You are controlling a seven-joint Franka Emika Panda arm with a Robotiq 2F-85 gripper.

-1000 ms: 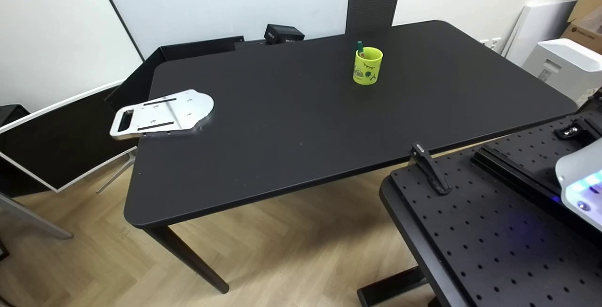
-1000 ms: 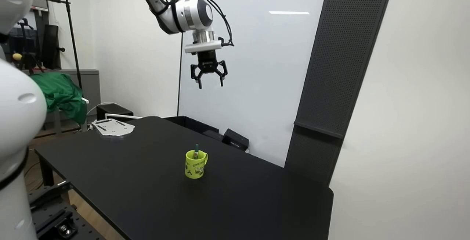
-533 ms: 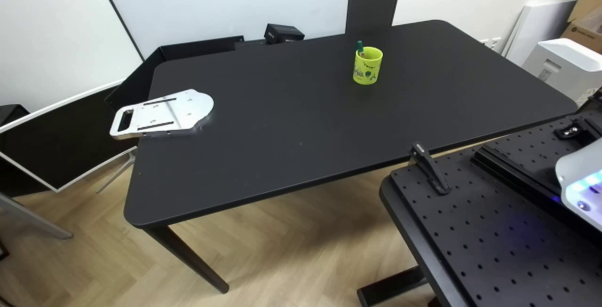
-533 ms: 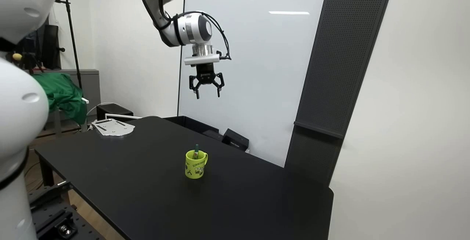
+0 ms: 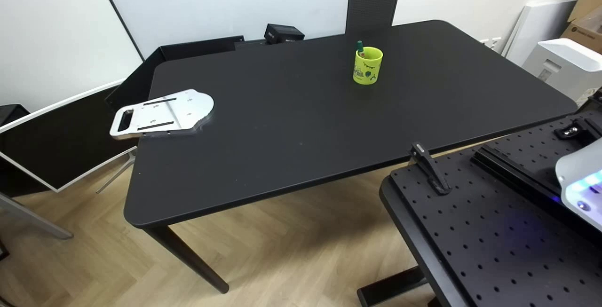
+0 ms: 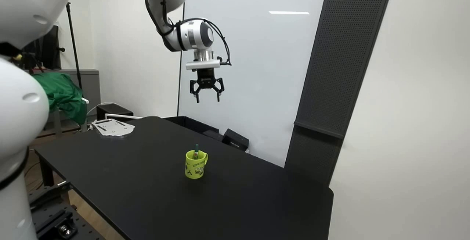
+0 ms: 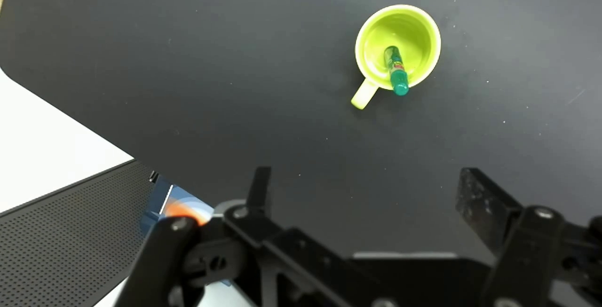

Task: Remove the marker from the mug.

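Marker (image 7: 396, 66) leaning inside the mug (image 7: 416, 39), green cap (image 7: 400, 83) up
I have the gripper (image 6: 208, 99) well above the table (image 6: 257, 203), jaws spread wide

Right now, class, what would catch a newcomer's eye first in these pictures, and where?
Probably the bright yellow-green mug, standing on the black table with a green-topped marker poking above its rim. Next, perhaps, the open gripper, hanging above the table in an exterior view.

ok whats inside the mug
A green marker, slanted, its upper end sticking up above the rim of the mug. In the wrist view, the strip of its inside directly behind the marker is covered.
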